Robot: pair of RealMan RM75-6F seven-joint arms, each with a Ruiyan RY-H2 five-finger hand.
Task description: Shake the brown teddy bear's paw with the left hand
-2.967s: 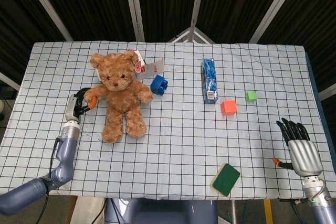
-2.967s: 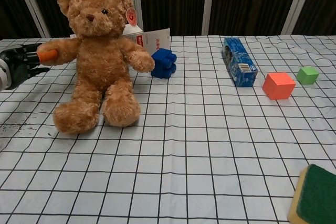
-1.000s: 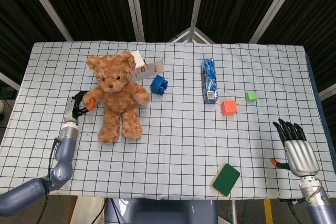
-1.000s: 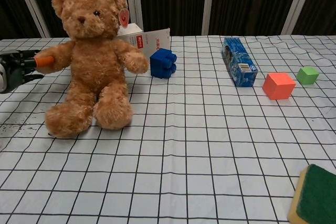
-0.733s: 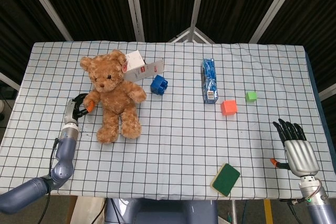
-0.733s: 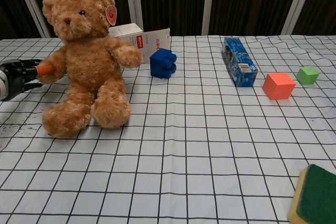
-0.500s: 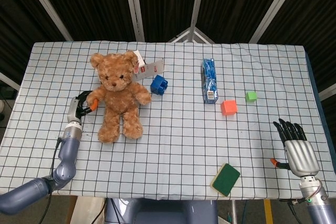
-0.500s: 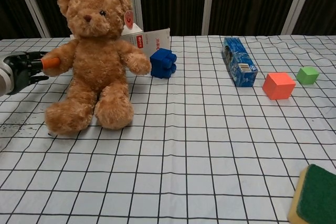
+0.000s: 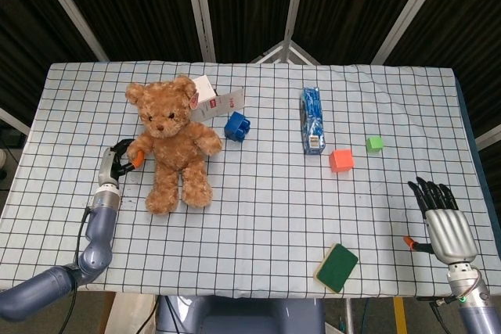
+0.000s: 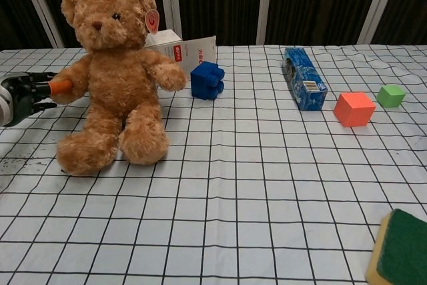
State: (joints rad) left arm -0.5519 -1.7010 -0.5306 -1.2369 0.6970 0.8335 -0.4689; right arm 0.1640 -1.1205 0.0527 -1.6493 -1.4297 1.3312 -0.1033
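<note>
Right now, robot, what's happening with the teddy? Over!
Left hand grips brown teddy bear by its paw. Bear sits upright. Right hand open, holding nothing. Nothing in the way.

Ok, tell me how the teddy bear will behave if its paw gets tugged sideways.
The brown teddy bear looks plush, so its arm probably bends limply where the left hand grips the paw. Sitting upright on soft legs with a big head, it will likely lean or topple. It probably slides easily on the cloth.
</note>
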